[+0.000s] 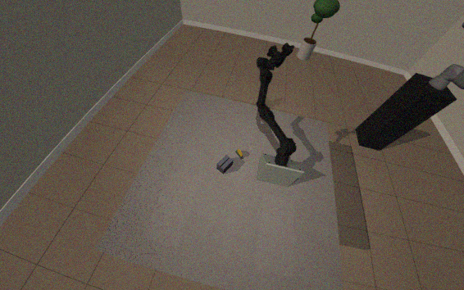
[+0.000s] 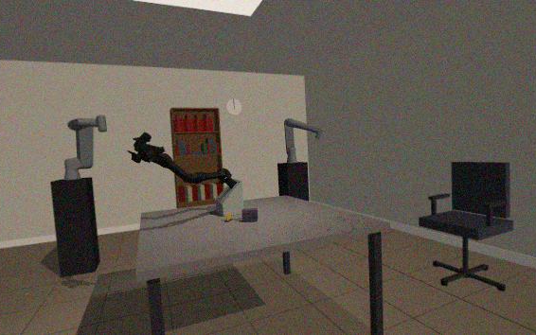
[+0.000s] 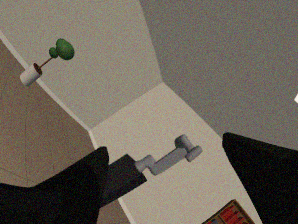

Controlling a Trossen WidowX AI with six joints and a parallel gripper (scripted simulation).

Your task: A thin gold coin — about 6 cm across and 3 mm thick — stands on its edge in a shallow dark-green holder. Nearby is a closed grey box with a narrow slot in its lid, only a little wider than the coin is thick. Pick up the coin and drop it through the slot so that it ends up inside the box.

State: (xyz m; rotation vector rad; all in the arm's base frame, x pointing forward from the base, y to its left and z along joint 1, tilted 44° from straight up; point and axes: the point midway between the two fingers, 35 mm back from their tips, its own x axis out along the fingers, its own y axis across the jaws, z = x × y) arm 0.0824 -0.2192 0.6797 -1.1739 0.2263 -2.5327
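Note:
The gold coin [image 1: 239, 153] [image 2: 228, 217] stands on edge in its small dark holder on the grey table [image 1: 204, 229] [image 2: 302, 227]. The grey slotted box [image 1: 225, 164] [image 2: 249, 215] sits right beside it, its lid shut. My gripper [image 1: 287, 48] [image 2: 134, 153] [image 3: 166, 147] is open and empty. It is raised high in the air at the end of the stretched arm, far from the coin and the box and pointing away from them. The wrist view shows only walls and room furniture between the two dark fingers, neither coin nor box.
The arm's pale base block [image 1: 278, 174] [image 2: 231, 201] stands on the table close to the coin. Around the table are two grey robots on black pedestals [image 2: 75, 222] [image 2: 294, 180], a bookshelf [image 2: 196, 156], a potted plant [image 1: 315, 29] and an office chair [image 2: 473, 213].

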